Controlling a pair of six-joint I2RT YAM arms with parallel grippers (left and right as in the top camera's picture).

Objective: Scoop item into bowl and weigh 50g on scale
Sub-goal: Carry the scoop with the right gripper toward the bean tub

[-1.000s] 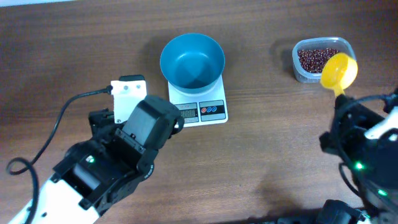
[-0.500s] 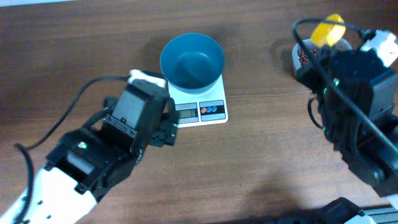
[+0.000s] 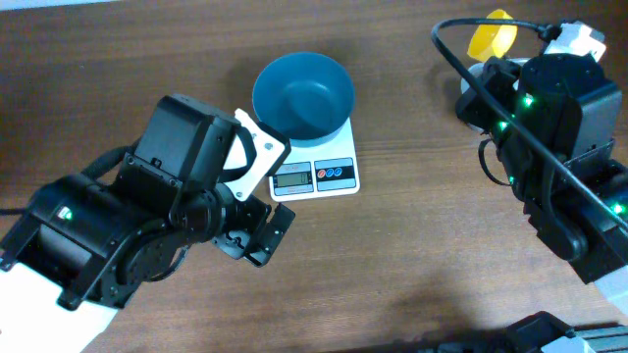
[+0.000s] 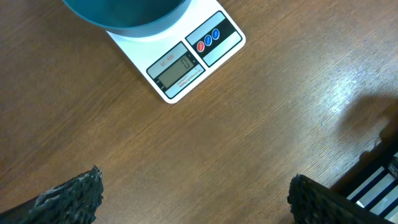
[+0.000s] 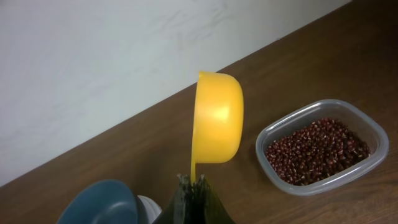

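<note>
The teal-blue bowl (image 3: 303, 95) stands empty on the white scale (image 3: 329, 176); the bowl (image 4: 124, 12) and the scale (image 4: 186, 62) also show in the left wrist view, display reading 0. My left gripper (image 4: 193, 196) is open and empty above bare table below the scale. My right gripper (image 5: 194, 186) is shut on the handle of a yellow scoop (image 5: 216, 115), held in the air left of the clear tub (image 5: 323, 149) of reddish-brown beans (image 5: 314, 152). In the overhead view the scoop (image 3: 489, 34) shows near the top edge, right of centre; the arm hides the tub.
The bowl's rim (image 5: 99, 202) shows at the lower left of the right wrist view. A white wall (image 5: 124, 62) stands behind the table's far edge. The right arm's bulk (image 3: 559, 147) covers the table's right side, and the left arm (image 3: 128, 235) covers the lower left.
The right arm has swung up and back, lifting the yellow scoop from over the tub to just left of it. The left arm has moved slightly right, beside the scale.
</note>
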